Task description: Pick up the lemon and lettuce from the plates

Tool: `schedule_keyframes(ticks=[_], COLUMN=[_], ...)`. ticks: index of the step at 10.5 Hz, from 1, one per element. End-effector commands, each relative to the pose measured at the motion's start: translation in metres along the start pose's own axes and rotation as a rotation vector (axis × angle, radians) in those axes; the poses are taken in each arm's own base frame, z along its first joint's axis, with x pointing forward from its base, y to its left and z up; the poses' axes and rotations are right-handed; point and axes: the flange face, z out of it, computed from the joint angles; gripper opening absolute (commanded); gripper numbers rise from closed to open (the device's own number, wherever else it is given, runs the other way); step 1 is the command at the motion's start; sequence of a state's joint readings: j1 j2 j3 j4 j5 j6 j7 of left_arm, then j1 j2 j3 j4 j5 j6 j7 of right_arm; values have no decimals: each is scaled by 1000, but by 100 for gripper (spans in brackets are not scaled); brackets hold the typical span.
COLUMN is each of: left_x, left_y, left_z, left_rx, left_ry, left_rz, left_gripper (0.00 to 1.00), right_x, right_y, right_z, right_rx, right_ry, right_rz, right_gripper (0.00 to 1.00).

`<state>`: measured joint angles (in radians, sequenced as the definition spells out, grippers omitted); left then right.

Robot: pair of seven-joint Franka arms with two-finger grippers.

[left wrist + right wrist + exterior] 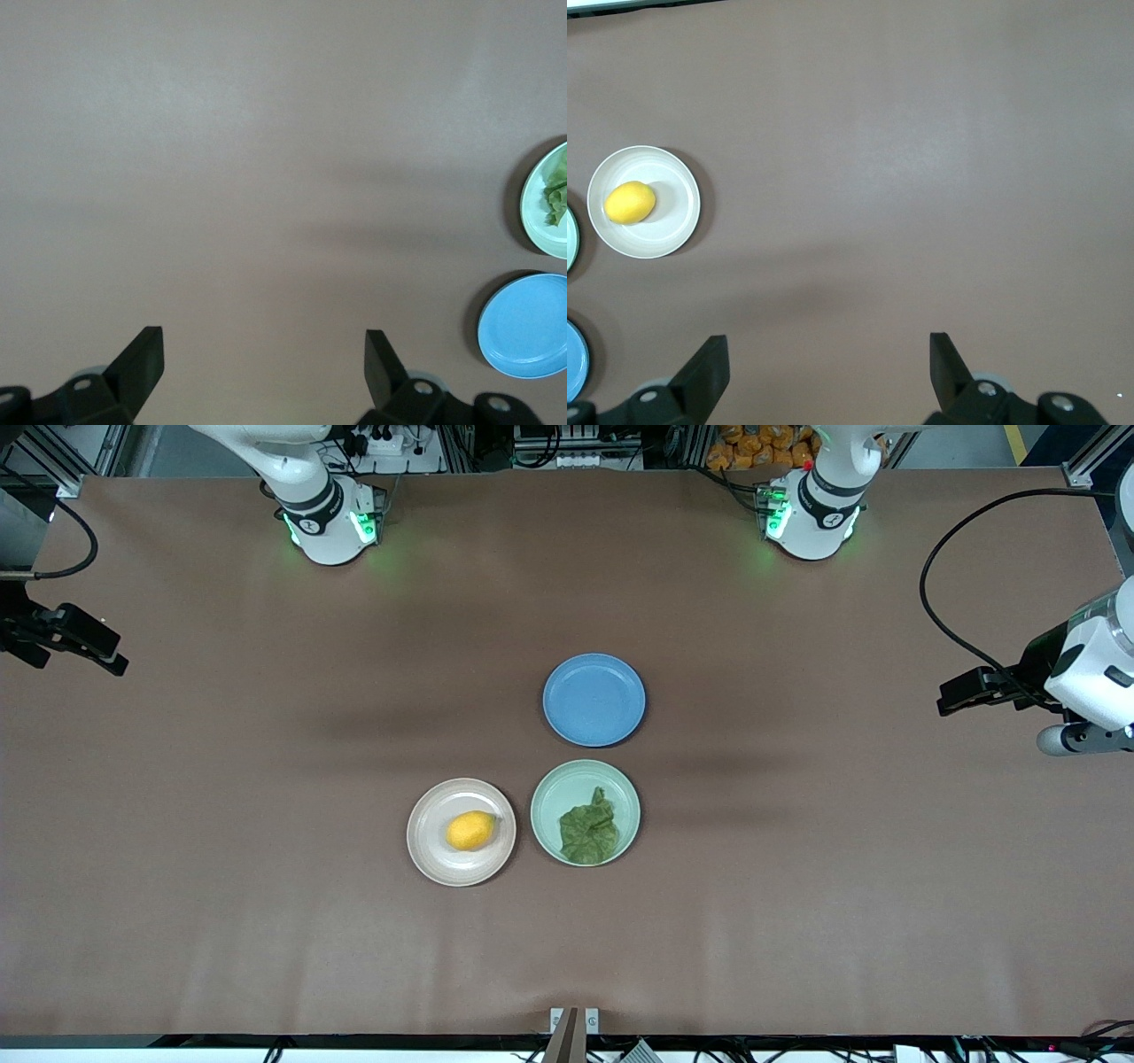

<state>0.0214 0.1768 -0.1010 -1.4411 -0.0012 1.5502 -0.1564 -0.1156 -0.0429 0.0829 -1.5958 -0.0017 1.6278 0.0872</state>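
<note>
Lemon (pixel 470 831) lies on the beige plate (pixel 429 852); lettuce (pixel 588 830) on the mint plate (pixel 551 790) beside it, blue plate (pixel 594 699) farther. Both grippers wait wide open (holding nothing): left gripper (pixel 264 359) and right gripper (pixel 829 365) over bare table (pixel 221 779), well apart from the plates.

I work over a wide tabletop (pixel 266 921) covered in a plain, matte brown sheet. It is evenly lit from above, with soft, broad shadow bands (pixel 399 726) across its middle. Along the far edge, where my bases stand, aluminium frame rails (pixel 53 460) close off the corners. Between them I make out a white power strip (pixel 383 441) and a heap of orange things (pixel 753 447), perhaps fruit, though I cannot be sure. A yellow line (pixel 1015 441) marks the grey floor toward my left arm's end. At the near edge sits a small pale bracket (pixel 574 1020), with black cables (pixel 1099 1029) running along that edge.
</note>
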Motion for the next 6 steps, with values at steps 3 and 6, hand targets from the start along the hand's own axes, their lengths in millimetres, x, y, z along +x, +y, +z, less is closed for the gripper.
schedule_keyframes(ticks=[3, 6], left_x=[0, 0], left_y=[-1, -1], left_z=[-7, -7], left_rx=[-16, -18], left_ry=[26, 26], left_rz=[25, 25], left_gripper=[100, 100], right_x=[-9, -17], right_y=[-4, -19], right_z=[0, 8], right_rx=[37, 49], right_ry=[-29, -92], right_rz=[2, -25], right_gripper=[100, 100])
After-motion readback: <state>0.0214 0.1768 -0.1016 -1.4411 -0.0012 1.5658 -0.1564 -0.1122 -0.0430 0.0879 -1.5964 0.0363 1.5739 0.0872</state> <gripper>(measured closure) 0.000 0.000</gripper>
